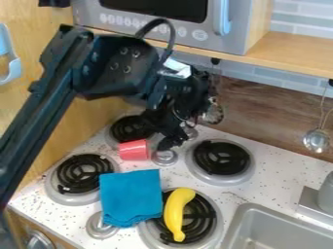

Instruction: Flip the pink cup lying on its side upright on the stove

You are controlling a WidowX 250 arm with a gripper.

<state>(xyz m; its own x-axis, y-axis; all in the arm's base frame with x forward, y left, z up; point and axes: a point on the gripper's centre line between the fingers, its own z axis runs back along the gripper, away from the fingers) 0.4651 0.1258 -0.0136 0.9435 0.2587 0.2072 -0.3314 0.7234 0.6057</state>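
Note:
The black gripper (170, 140) hangs over the back part of the stove, pointing down, just right of a red cup (134, 150). The cup lies on its side between the left burners. Whether gripper and cup touch, I cannot tell. In front of the cup a folded blue cloth (131, 197) lies on the white stove top, reaching to the edge of the front right burner. A yellow banana (176, 214) rests on that burner, curved and lying lengthwise.
Black coil burners (222, 157) surround these things, with round silver knobs (164, 157) between them. A grey sink (276, 228) is at the lower right, beside a faucet base (319, 206). A microwave (175, 22) stands on the wooden shelf (296, 52) above; metal utensils (317, 140) hang below it.

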